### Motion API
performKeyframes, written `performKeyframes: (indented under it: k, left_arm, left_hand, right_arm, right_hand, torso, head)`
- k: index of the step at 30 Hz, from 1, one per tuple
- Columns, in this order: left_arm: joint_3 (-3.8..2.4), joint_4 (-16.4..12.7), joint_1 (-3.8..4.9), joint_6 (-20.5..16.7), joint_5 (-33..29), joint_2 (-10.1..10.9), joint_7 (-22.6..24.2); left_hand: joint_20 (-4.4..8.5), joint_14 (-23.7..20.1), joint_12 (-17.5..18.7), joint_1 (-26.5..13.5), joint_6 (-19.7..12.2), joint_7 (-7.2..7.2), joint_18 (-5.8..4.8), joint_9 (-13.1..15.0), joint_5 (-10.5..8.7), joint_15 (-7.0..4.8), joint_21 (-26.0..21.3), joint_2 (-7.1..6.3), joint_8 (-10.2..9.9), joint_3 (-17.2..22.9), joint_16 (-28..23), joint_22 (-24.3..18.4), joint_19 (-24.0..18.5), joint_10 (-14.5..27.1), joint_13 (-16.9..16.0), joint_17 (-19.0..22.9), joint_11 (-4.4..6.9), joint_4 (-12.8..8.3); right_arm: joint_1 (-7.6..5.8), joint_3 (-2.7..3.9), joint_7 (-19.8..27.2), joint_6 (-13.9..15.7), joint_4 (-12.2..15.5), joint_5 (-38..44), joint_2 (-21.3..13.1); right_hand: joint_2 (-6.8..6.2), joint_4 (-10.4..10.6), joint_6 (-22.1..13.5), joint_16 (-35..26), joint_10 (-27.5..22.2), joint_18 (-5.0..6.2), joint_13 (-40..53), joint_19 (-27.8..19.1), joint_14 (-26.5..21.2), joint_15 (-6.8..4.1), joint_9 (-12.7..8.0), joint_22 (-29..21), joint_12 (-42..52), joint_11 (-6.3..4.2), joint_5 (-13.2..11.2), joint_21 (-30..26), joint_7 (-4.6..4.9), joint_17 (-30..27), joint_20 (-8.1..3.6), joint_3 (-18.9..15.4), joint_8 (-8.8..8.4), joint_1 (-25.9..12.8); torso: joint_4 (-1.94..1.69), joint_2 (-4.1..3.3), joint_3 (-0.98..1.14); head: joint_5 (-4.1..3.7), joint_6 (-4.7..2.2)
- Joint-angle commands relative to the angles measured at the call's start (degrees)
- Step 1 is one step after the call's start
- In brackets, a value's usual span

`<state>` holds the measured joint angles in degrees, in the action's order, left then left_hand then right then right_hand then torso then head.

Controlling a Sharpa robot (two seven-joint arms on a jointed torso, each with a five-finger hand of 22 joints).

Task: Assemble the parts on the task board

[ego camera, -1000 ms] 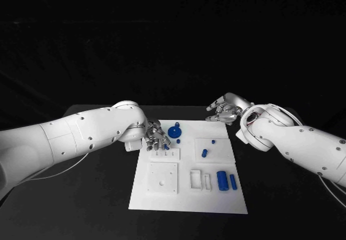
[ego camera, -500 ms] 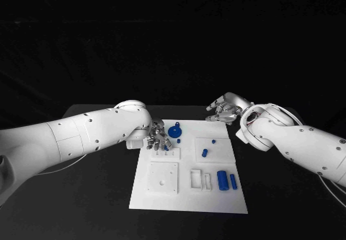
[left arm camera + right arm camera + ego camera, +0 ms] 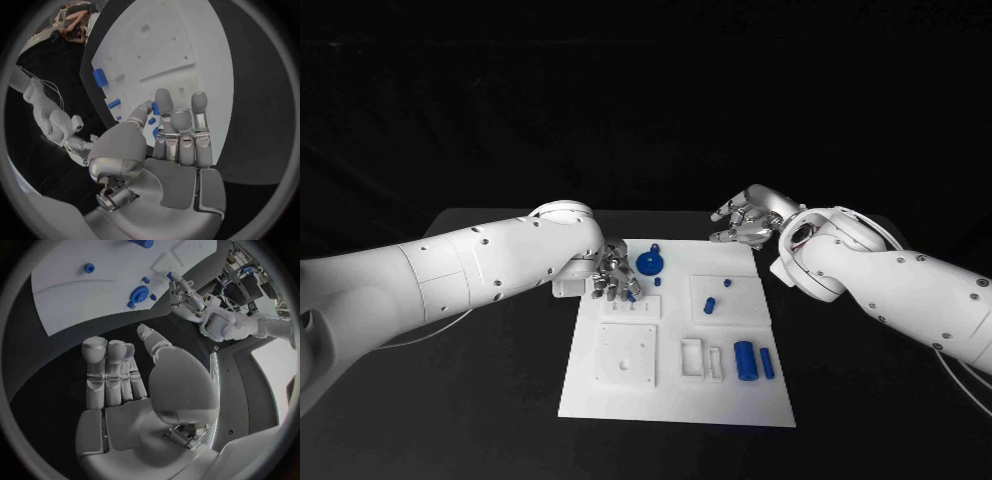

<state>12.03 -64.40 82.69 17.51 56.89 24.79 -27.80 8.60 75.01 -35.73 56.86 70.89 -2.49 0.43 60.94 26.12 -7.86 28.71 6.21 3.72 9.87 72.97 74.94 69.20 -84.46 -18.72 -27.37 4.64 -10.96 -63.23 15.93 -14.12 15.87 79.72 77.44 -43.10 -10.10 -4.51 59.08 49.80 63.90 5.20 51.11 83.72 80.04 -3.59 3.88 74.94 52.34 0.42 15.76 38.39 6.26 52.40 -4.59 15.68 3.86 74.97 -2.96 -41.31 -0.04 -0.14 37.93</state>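
Observation:
The white task board [image 3: 675, 400] lies in the middle of the black table. My left hand [image 3: 613, 278] hovers over its far left corner and pinches a small blue part [image 3: 630, 295] between thumb and fingertip; the same part [image 3: 154, 107] shows by the thumb tip in the left wrist view. A round blue part [image 3: 649, 264] lies just right of that hand. One small blue peg stands and a slightly larger one lies on a raised square. Two blue cylinders [image 3: 746, 360] lie at the right. My right hand [image 3: 747, 222] hangs past the board's far right corner, fingers extended, holding nothing.
A white square block with holes [image 3: 627, 355] and a slotted white piece [image 3: 692, 358] sit on the board's near half. A small white block [image 3: 629, 309] lies just below my left hand. Black table surface [image 3: 502, 380] flanks the board on both sides.
My left arm has swung slightly inward while its hand stays over the same corner with the blue part. The right arm has not moved.

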Motion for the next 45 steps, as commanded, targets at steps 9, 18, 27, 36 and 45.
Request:
performKeyframes:
  k: [9,18,27,36,45]
  left_arm:
    - [-0.01,0.57,-0.39,-0.03,-4.66,-0.38,-1.65]
    - [0.00,0.41,-0.57,-1.28,-6.27,-0.49,-2.16]
    - [0.01,0.38,-0.88,-1.99,-6.52,-0.51,-2.54]
    - [0.02,-0.04,-0.97,-1.95,-5.83,-0.29,-2.45]
    - [0.03,-0.23,-1.02,-1.53,-5.73,-0.20,-2.56]
  left_hand:
    - [0.17,-0.29,-0.16,3.42,7.47,5.44,-0.43,0.24,0.10,-0.16,0.53,3.13,0.17,0.63,0.28,1.14,-0.46,-2.18,-0.04,0.15,0.40,-0.24]
    - [0.17,-0.28,-0.12,3.31,7.43,5.42,-0.43,0.26,0.08,-0.16,0.57,3.22,0.17,0.66,0.28,1.13,-0.47,-2.18,-0.03,0.22,0.39,-0.19]
    - [0.17,-0.28,-0.12,3.31,7.43,5.42,-0.43,0.26,0.08,-0.16,0.57,3.22,0.17,0.66,0.28,1.13,-0.47,-2.18,-0.03,0.22,0.39,-0.19]
    - [0.17,-0.28,-0.12,3.31,7.43,5.42,-0.43,0.26,0.08,-0.16,0.57,3.22,0.17,0.66,0.28,1.13,-0.47,-2.18,-0.03,0.22,0.39,-0.19]
    - [0.19,-0.25,-0.13,3.24,7.46,5.43,-0.43,0.27,0.08,-0.17,0.64,3.25,0.16,0.82,0.31,1.12,-0.48,-2.19,-0.01,0.35,0.39,-0.34]
  right_arm:
    - [0.02,0.02,0.30,-0.77,0.06,0.13,0.08]
    - [0.02,0.02,0.30,-0.78,0.08,0.13,0.09]
    - [0.02,0.02,0.30,-0.78,0.13,0.14,0.00]
    - [0.02,0.02,0.33,-0.73,0.13,0.14,-0.03]
    - [0.02,0.02,0.37,-0.75,0.07,0.14,-0.01]
  right_hand:
    - [0.08,-0.04,0.37,-0.18,-0.26,0.43,-0.02,1.24,0.06,-0.15,-0.09,4.51,0.22,-0.17,0.07,0.24,0.14,0.05,-0.19,0.28,-0.27,-0.68]
    - [0.10,-0.10,0.37,-0.21,-0.28,0.44,-0.03,1.22,0.05,-0.15,-0.09,4.49,0.20,-0.17,0.12,0.16,0.16,0.05,-0.19,0.41,-0.28,-0.70]
    - [0.10,-0.10,0.37,-0.21,-0.28,0.44,-0.03,1.22,0.05,-0.15,-0.09,4.49,0.20,-0.17,0.12,0.16,0.16,0.05,-0.19,0.41,-0.28,-0.70]
    - [0.10,-0.10,0.37,-0.21,-0.28,0.44,-0.03,1.22,0.05,-0.15,-0.09,4.49,0.20,-0.17,0.12,0.16,0.16,0.05,-0.19,0.41,-0.28,-0.70]
    - [0.10,-0.10,0.37,-0.21,-0.28,0.44,-0.03,1.22,0.05,-0.15,-0.09,4.49,0.20,-0.17,0.12,0.16,0.16,0.05,-0.19,0.41,-0.28,-0.70]
  torso:
    - [-0.02,0.01,0.02]
    - [0.00,0.01,0.05]
    - [-0.04,0.01,0.03]
    - [-0.07,0.05,-0.01]
    - [0.04,0.02,-0.02]
  head:
    - [0.02,0.08]
    - [0.07,0.10]
    - [0.06,0.14]
    - [0.08,0.19]
    - [0.14,0.15]
